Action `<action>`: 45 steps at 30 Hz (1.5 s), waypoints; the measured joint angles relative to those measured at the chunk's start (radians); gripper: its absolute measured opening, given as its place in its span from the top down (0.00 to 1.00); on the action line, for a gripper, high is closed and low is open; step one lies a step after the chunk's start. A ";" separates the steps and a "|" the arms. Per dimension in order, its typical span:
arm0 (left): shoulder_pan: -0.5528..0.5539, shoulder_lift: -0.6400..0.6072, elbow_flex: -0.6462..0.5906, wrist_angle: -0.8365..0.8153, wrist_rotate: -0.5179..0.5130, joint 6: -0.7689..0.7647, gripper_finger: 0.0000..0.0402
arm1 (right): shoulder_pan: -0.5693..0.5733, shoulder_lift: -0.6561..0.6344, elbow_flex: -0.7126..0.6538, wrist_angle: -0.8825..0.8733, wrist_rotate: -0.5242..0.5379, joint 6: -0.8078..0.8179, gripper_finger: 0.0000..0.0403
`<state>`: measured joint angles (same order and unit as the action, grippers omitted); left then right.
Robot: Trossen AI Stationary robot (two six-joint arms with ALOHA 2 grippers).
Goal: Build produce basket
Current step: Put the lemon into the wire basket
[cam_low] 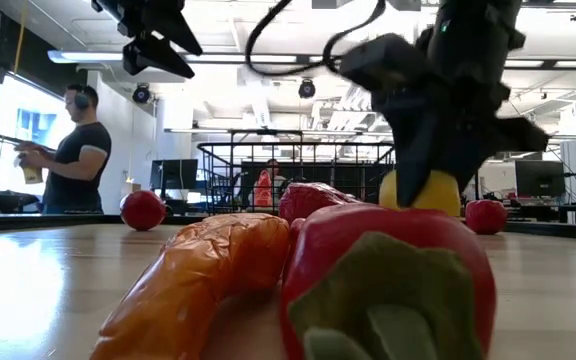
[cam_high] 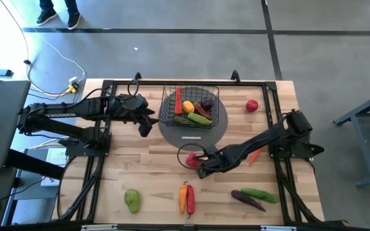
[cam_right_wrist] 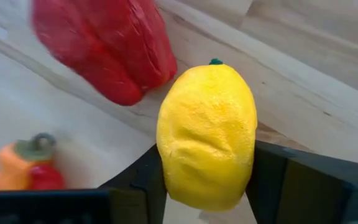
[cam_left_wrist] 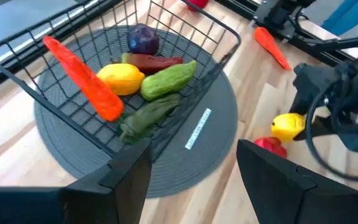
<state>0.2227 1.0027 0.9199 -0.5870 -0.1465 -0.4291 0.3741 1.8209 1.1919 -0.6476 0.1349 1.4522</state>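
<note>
The wooden table (cam_high: pixel 153 160) is the biggest thing here. On its far middle lies a round grey mat (cam_high: pixel 218 125), and the black wire basket (cam_high: pixel 167 102) sits on the mat. Inside the basket are a long orange pepper (cam_left_wrist: pixel 82 78), a yellow lemon (cam_left_wrist: pixel 122 79), two green vegetables (cam_left_wrist: pixel 166 78), a dark red one and a purple eggplant (cam_left_wrist: pixel 143 40).

The right arm reaches from the right side toward the middle of the table. The right gripper (cam_right_wrist: pixel 207 171) is down low, just near the mat's front edge. Its two fingers (cam_right_wrist: pixel 278 180) press on both sides of a second yellow lemon (cam_right_wrist: pixel 207 134), so it has hold of that lemon. A red pepper (cam_right_wrist: pixel 101 46) lies just beside it.

The left arm waits at the far left, and the left gripper (cam_left_wrist: pixel 194 171) hangs beside the basket with its fingers partly open, holding nothing.

More produce lies around the table. A red tomato (cam_high: pixel 252 106) sits far right. An orange carrot-like piece (cam_high: pixel 255 154) lies by the right arm. Near the front are a green pear (cam_high: pixel 132 199), an orange and a red pepper (cam_high: pixel 186 198) side by side, and a green cucumber (cam_high: pixel 259 193) touching another eggplant (cam_high: pixel 247 201).
</note>
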 joint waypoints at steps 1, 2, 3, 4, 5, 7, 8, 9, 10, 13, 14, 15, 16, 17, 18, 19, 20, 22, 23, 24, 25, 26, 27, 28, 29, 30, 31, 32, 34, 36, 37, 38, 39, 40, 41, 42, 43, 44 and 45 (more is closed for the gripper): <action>-0.009 0.000 0.000 0.000 -0.004 -0.010 0.45 | 0.003 -0.013 0.000 -0.001 0.010 0.009 0.64; -0.017 0.000 0.000 0.000 -0.005 -0.018 0.45 | 0.006 -0.027 0.000 -0.002 0.020 0.011 0.64; -0.027 0.000 0.000 0.000 -0.009 -0.031 0.45 | 0.008 -0.043 0.000 -0.006 0.028 0.012 0.64; -0.038 0.000 0.000 0.000 -0.011 -0.045 0.45 | 0.009 -0.058 0.000 -0.006 0.038 0.013 0.64; -0.047 0.001 0.000 0.000 -0.011 -0.060 0.45 | 0.009 -0.073 0.000 -0.007 0.053 0.011 0.64; -0.069 0.001 0.000 0.000 -0.015 -0.094 0.45 | 0.008 -0.104 0.000 -0.009 0.092 0.003 0.64; -0.080 0.001 0.000 0.000 -0.017 -0.115 0.45 | 0.005 -0.121 0.000 -0.013 0.116 -0.011 0.64; -0.092 0.001 0.000 0.000 -0.021 -0.137 0.45 | -0.001 -0.138 0.000 -0.014 0.138 -0.027 0.64; -0.104 0.000 0.000 0.000 -0.027 -0.157 0.45 | -0.008 -0.155 0.000 -0.014 0.160 -0.051 0.64; -0.141 0.001 0.000 0.000 -0.053 -0.223 0.45 | -0.035 -0.204 0.000 -0.014 0.212 -0.138 0.64; -0.153 0.001 0.000 0.000 -0.057 -0.252 0.45 | -0.046 -0.222 0.000 -0.013 0.228 -0.172 0.64; -0.166 0.001 0.000 0.000 -0.062 -0.278 0.45 | -0.057 -0.238 0.000 -0.011 0.246 -0.212 0.64; -0.179 0.001 0.000 0.000 -0.070 -0.303 0.45 | -0.069 -0.254 0.000 -0.010 0.265 -0.255 0.64; -0.192 0.001 0.000 0.000 -0.082 -0.328 0.45 | -0.082 -0.269 0.000 -0.010 0.284 -0.300 0.64; -0.206 0.005 0.000 0.001 -0.097 -0.355 0.45 | -0.097 -0.285 0.000 -0.007 0.301 -0.347 0.64; -0.220 0.009 0.000 0.001 -0.112 -0.384 0.45 | -0.113 -0.301 0.000 -0.002 0.315 -0.393 0.64; -0.234 0.014 0.000 -0.001 -0.124 -0.413 0.45 | -0.130 -0.315 0.000 0.005 0.326 -0.441 0.64; -0.262 0.026 0.000 0.001 -0.146 -0.463 0.45 | -0.165 -0.342 0.000 0.021 0.336 -0.539 0.64; -0.275 0.035 0.000 0.000 -0.156 -0.488 0.45 | -0.187 -0.352 0.000 0.030 0.336 -0.591 0.64; -0.288 0.045 0.000 0.001 -0.163 -0.508 0.45 | -0.208 -0.362 0.000 0.037 0.336 -0.638 0.64; -0.301 0.055 0.000 0.000 -0.168 -0.525 0.45 | -0.230 -0.370 0.000 0.043 0.336 -0.677 0.64; -0.313 0.067 0.000 0.000 -0.177 -0.541 0.45 | -0.252 -0.375 0.000 0.052 0.336 -0.715 0.64; -0.324 0.080 0.000 0.002 -0.186 -0.556 0.45 | -0.277 -0.378 0.000 0.060 0.336 -0.753 0.64; -0.334 0.093 0.000 0.001 -0.194 -0.569 0.45 | -0.300 -0.381 0.000 0.064 0.336 -0.791 0.64; -0.344 0.106 0.000 -0.001 -0.206 -0.578 0.45 | -0.321 -0.382 0.000 0.070 0.336 -0.829 0.64; -0.352 0.119 0.000 0.000 -0.221 -0.584 0.45 | -0.343 -0.382 0.000 0.081 0.334 -0.865 0.64; -0.360 0.132 0.000 0.001 -0.232 -0.597 0.45 | -0.363 -0.383 0.000 0.089 0.332 -0.899 0.64; -0.367 0.146 0.000 0.000 -0.238 -0.613 0.45 | -0.381 -0.383 0.000 0.092 0.331 -0.929 0.64; -0.378 0.171 0.000 0.000 -0.241 -0.645 0.45 | -0.417 -0.383 0.000 0.099 0.324 -0.971 0.64; -0.392 0.196 0.000 0.006 -0.244 -0.674 0.45 | -0.449 -0.383 0.000 0.101 0.315 -1.017 0.62; -0.399 0.207 0.000 0.006 -0.244 -0.689 0.45 | -0.465 -0.383 0.000 0.101 0.308 -1.038 0.61; -0.406 0.219 0.000 0.010 -0.244 -0.704 0.45 | -0.478 -0.383 0.000 0.101 0.299 -1.055 0.60; -0.415 0.233 0.000 0.017 -0.244 -0.722 0.45 | -0.492 -0.383 0.000 0.101 0.289 -1.071 0.59; -0.423 0.245 0.000 0.017 -0.244 -0.737 0.45 | -0.504 -0.383 0.000 0.104 0.282 -1.089 0.58; -0.431 0.256 0.000 0.016 -0.244 -0.753 0.45 | -0.516 -0.382 0.000 0.110 0.280 -1.105 0.56; -0.441 0.267 0.000 0.017 -0.246 -0.770 0.45 | -0.527 -0.382 0.000 0.118 0.278 -1.122 0.55; -0.451 0.277 0.000 0.017 -0.247 -0.788 0.45 | -0.537 -0.382 0.000 0.122 0.277 -1.138 0.54; -0.461 0.287 0.000 0.018 -0.248 -0.805 0.45 | -0.548 -0.381 0.000 0.122 0.276 -1.147 0.52; -0.472 0.296 0.000 0.018 -0.248 -0.822 0.45 | -0.558 -0.381 0.000 0.122 0.276 -1.155 0.51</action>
<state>-0.2497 1.2991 0.9195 -0.5686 -0.3943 -1.2514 -0.1841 1.4399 1.1919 -0.5255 0.4108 0.2977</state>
